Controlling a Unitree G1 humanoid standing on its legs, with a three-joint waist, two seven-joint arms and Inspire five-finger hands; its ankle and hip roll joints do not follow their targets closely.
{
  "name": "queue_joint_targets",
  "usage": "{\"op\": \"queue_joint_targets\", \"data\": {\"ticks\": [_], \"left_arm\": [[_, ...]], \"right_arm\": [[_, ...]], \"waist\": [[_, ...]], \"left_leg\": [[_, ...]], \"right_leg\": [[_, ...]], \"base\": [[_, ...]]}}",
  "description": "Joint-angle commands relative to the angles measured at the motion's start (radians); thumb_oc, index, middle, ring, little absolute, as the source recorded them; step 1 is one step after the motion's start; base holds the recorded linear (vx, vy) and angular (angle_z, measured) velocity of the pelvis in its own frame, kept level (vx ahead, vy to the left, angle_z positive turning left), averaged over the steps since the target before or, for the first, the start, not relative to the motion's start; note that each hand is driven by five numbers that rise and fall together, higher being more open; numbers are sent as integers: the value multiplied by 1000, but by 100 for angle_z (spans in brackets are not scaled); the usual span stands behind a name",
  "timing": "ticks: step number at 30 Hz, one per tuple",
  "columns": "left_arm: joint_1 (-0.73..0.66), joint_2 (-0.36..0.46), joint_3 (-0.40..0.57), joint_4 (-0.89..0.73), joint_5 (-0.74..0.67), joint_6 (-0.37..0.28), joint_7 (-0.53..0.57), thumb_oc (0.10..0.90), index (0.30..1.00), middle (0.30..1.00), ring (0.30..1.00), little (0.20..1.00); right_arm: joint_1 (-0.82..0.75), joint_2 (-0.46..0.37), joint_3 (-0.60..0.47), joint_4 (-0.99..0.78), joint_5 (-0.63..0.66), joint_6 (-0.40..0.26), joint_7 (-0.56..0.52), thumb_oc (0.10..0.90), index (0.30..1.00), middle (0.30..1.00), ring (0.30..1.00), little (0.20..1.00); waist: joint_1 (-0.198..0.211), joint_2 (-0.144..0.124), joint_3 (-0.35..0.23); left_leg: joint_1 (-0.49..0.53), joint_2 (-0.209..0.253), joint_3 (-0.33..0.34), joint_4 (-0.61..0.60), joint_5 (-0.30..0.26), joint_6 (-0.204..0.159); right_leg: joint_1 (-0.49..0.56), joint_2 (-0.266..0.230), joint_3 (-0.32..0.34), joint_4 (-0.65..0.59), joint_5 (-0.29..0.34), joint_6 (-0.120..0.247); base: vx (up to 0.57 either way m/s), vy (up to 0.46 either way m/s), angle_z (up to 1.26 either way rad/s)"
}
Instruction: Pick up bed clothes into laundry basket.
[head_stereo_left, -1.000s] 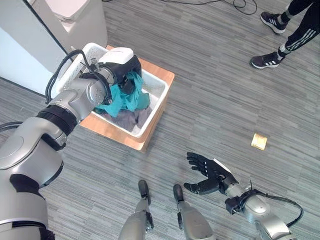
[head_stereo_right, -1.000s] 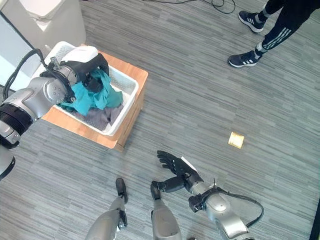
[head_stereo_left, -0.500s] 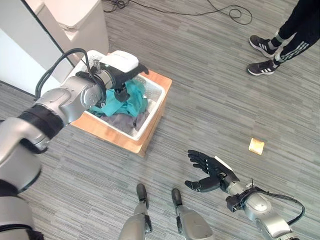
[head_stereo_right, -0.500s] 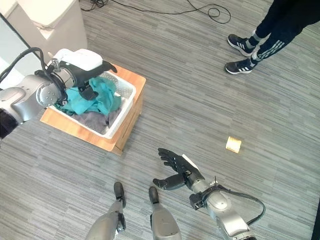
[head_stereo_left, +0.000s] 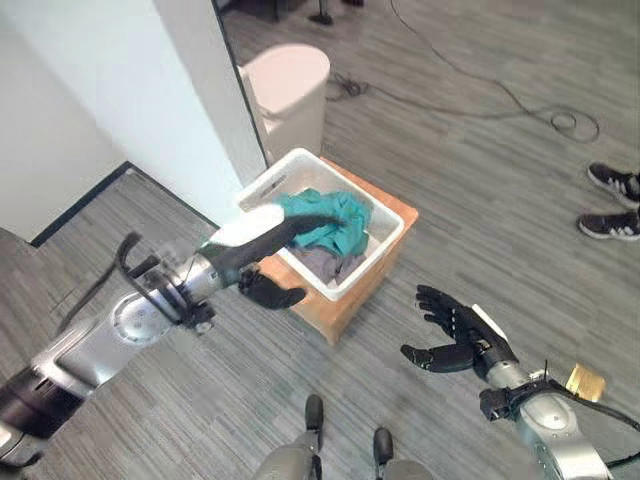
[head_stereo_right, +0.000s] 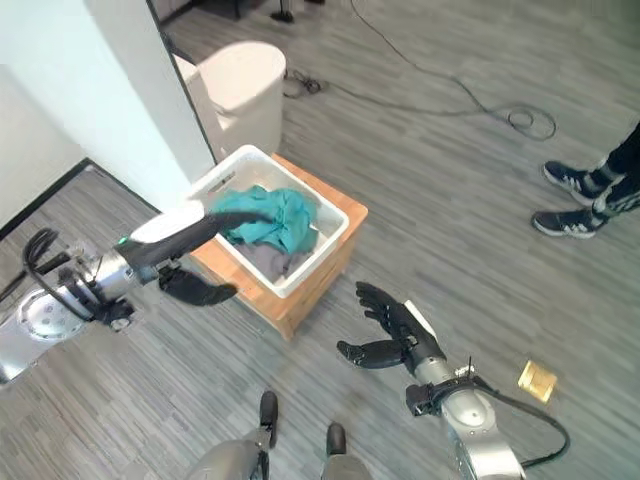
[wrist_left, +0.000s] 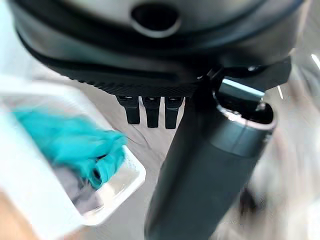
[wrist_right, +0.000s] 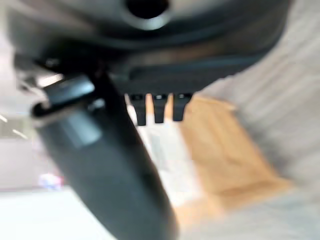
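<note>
We see a grey plank floor carrying every item. A white wall runs along its far-left side, and a white bin stands at the wall's corner. Near the floor's centre sits a wooden box. A white basket rests on top of this box, its long axis running from the near-right side to the far-left side.

The clothes lie inside the basket. A teal piece is heaped on top, spread along the basket's long axis toward the far rim. A grey piece lies beneath it at the near wall.

The left hand reaches from the near-left side, its straight fingers level with the basket's near-left rim and pointing at the teal piece; its thumb stands apart, below the rim, holding nothing. The right hand hangs over the floor to the right of the box, fingers spread, empty.

A person's shoes stand at the floor's right edge. A small yellow square lies on the floor to the right of the right hand.
</note>
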Motion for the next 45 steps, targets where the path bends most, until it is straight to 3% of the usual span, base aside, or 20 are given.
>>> {"op": "queue_joint_targets", "data": {"ticks": [1,3,5,6,7,8,9,12,14,23,45], "left_arm": [[49,-125,131,67,-212,-8,13,800,900,900,900,900],[123,-269,195,114,-275,1,17,800,900,900,900,900],[154,-294,208,109,-261,7,9,800,900,900,900,900],[182,-402,232,137,-273,-2,47,800,900,900,900,900],[182,-402,232,137,-273,-2,47,800,900,900,900,900],[187,-482,241,165,-296,-6,83,800,900,900,900,900],[202,-506,241,164,-285,-10,97,800,900,900,900,900],[230,-544,209,171,-262,5,140,800,900,900,900,900],[242,-550,209,178,-245,21,175,800,900,900,900,900],[248,-545,196,166,-164,6,232,800,900,900,900,900],[204,-525,157,176,-151,-5,272,800,900,900,900,900]], "right_arm": [[37,45,10,-32,41,-103,-36,800,900,900,900,900],[56,94,7,-27,57,-98,-35,800,900,900,900,900],[71,105,3,-29,58,-96,-30,800,900,900,900,900],[75,145,12,-17,70,-95,-37,800,900,900,900,900],[75,145,12,-17,70,-95,-37,800,900,900,900,900],[56,183,33,5,86,-102,-64,800,900,900,900,900],[56,201,39,9,110,-106,-67,800,900,900,900,900],[52,288,78,47,332,-106,-80,800,900,900,900,900],[50,314,104,35,382,-103,-99,800,900,900,900,900],[39,250,75,-11,173,-144,-180,800,900,900,900,900],[22,235,104,-18,142,-152,-207,800,900,900,900,900]], "waist": [[29,-76,-160],[45,-85,-180],[43,-86,-185],[52,-87,-198],[52,-87,-198],[61,-89,-195],[65,-88,-193],[73,-88,-193],[77,-87,-191],[75,-81,-192],[66,-85,-201]], "left_leg": [[20,39,-8,10,-87,-31],[28,41,-13,13,-88,-29],[30,41,-17,14,-90,-28],[28,41,-25,17,-87,-26],[28,41,-25,17,-87,-26],[21,44,-25,23,-83,-25],[18,45,-26,28,-83,-24],[26,48,-29,33,-84,-22],[34,48,-33,34,-86,-22],[44,48,-45,26,-82,-22],[46,41,-45,14,-89,-17]], "right_leg": [[-31,-66,-4,25,-7,63],[-16,-60,-9,21,-13,53],[-11,-59,-12,19,-16,50],[-6,-52,-17,18,-22,40],[-6,-52,-17,18,-22,40],[-13,-45,-24,17,-19,32],[-14,-39,-23,15,-18,28],[-5,-32,-33,16,-19,21],[5,-29,-35,18,-23,18],[18,-26,-53,24,-31,17],[1,-42,-40,30,-24,30]], "base": [[49,-56,2],[12,-53,8],[-15,-36,18],[-22,-26,11],[-87,-55,17],[-88,-41,16],[-93,-53,12],[-13,-12,1],[0,0,0],[-1,0,0],[0,0,0]]}}
